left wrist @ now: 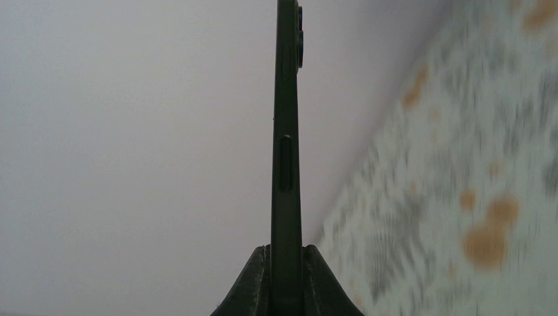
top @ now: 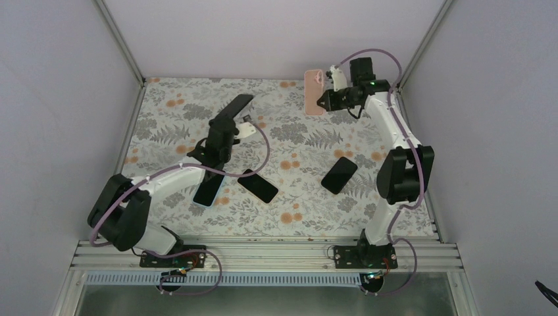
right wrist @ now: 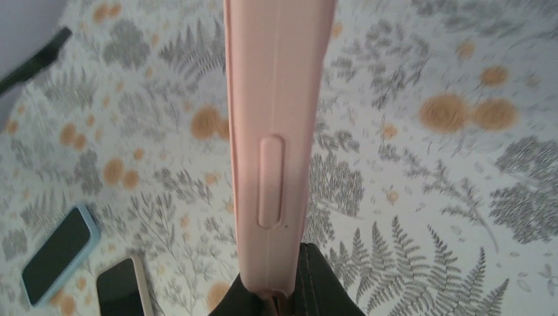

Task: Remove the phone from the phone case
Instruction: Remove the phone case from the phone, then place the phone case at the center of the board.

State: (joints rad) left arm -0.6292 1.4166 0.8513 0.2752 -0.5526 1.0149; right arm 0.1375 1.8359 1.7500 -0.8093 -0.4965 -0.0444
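Altogether three phones [top: 339, 174] lie on table [top: 296, 141].

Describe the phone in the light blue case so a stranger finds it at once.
Three dark phones lie flat on the floral tablecloth. Take the leftmost phone, tucked partly under the left arm. It alone has a light blue case around it; its nearest neighbour has a beige edge.

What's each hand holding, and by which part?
Left hand: slim dark phone, pinched at one end. Right hand: pink phone case, gripped at one end.
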